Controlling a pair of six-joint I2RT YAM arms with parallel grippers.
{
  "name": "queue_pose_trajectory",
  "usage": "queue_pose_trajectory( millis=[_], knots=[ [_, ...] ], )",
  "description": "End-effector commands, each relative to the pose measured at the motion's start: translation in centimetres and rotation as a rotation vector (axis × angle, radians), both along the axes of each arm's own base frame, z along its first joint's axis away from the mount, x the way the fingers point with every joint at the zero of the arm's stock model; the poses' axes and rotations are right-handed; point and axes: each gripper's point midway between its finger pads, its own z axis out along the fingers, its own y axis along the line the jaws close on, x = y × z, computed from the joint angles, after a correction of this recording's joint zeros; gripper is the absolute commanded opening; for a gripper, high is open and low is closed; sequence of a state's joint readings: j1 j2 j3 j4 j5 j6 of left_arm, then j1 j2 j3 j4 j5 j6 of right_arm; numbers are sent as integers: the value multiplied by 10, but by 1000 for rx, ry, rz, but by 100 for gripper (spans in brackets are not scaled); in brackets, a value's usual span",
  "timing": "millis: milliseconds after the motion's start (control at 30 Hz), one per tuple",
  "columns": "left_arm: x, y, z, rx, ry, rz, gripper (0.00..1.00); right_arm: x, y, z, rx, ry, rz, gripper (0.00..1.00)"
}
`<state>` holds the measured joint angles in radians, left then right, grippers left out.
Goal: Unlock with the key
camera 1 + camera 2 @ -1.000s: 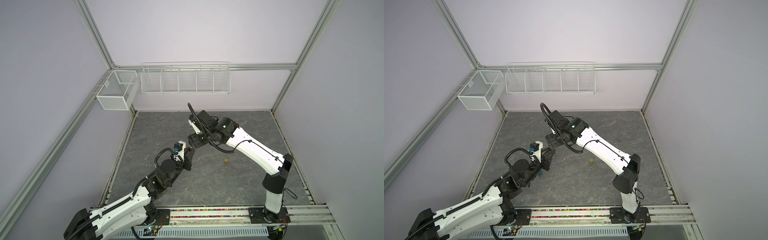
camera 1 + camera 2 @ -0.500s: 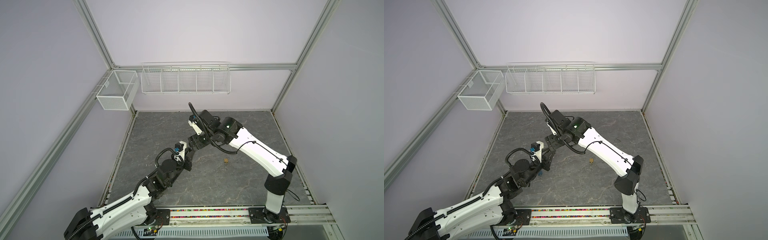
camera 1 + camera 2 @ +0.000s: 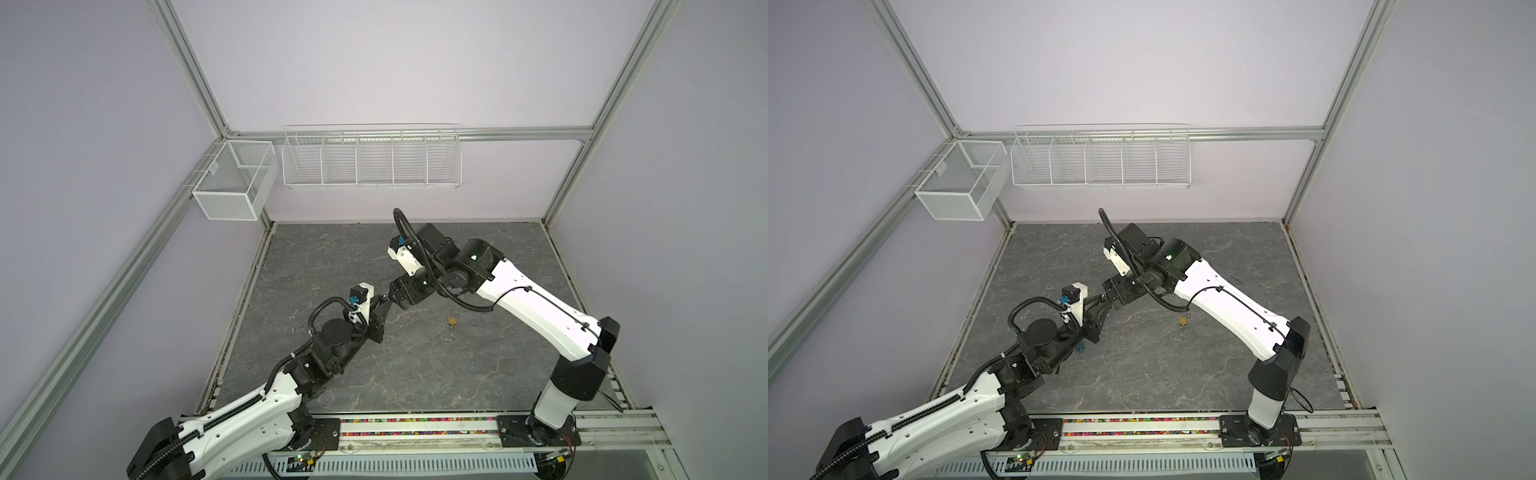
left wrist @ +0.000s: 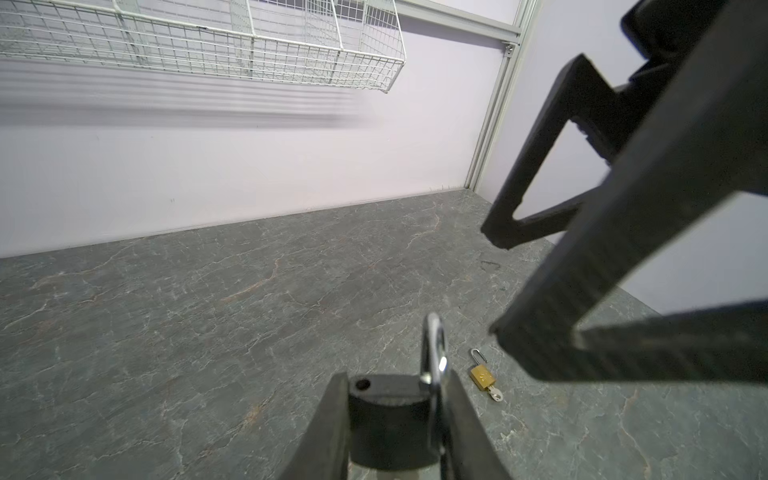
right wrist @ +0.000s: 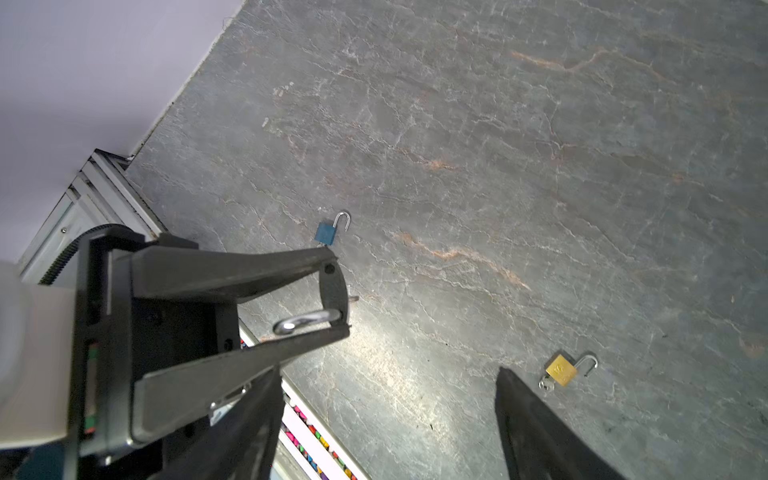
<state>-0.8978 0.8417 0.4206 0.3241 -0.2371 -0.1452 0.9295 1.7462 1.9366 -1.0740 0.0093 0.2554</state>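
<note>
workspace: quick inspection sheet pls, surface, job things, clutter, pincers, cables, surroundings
surface: grey marbled table, two locks lying on it
job's things: black lock held off the table, shackle swung out of its hole; brass lock lying open with a key in it; blue lock lying open
clutter: nothing seen
grippers: left pincer shut on black lock; right pincer open, close beside it, holding nothing
cables: black conduit loops at each wrist, no snag seen
surroundings: wire rack and mesh basket on the frame, lilac walls
</note>
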Motion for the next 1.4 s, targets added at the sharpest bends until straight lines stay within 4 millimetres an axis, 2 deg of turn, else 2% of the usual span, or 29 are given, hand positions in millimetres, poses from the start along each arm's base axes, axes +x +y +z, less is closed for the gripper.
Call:
queue_pose_trajectory(
  millis=[0,67,367,567,833,933,1000,1167,1367],
  knots=[
    [-2,-5,16,-23,-40,-26,0,5,8,-7,-11,-13,32,81],
    [-2,-5,18,-26,-44,-30,0,8,8,-12,-29,-14,27,81],
    [-3,-6,18,-24,-55,-38,0,22,17,-5,-27,-39,-3,81],
    [-3,-3,17,-17,-70,-26,0,28,14,-13,-113,-47,-17,81],
    [-4,-1,16,-10,-75,-23,0,20,17,11,-70,-66,24,81],
    [-4,-2,15,-11,-75,-25,0,25,4,19,-81,-83,-19,82],
    [-4,-2,16,-13,-74,-28,0,21,2,21,-69,-81,-1,82],
    [-4,-3,17,-16,-79,-30,0,-1,10,11,-34,-26,100,82],
    [-5,-4,18,-22,-77,-41,0,8,6,-1,-84,-43,80,82]
  ],
)
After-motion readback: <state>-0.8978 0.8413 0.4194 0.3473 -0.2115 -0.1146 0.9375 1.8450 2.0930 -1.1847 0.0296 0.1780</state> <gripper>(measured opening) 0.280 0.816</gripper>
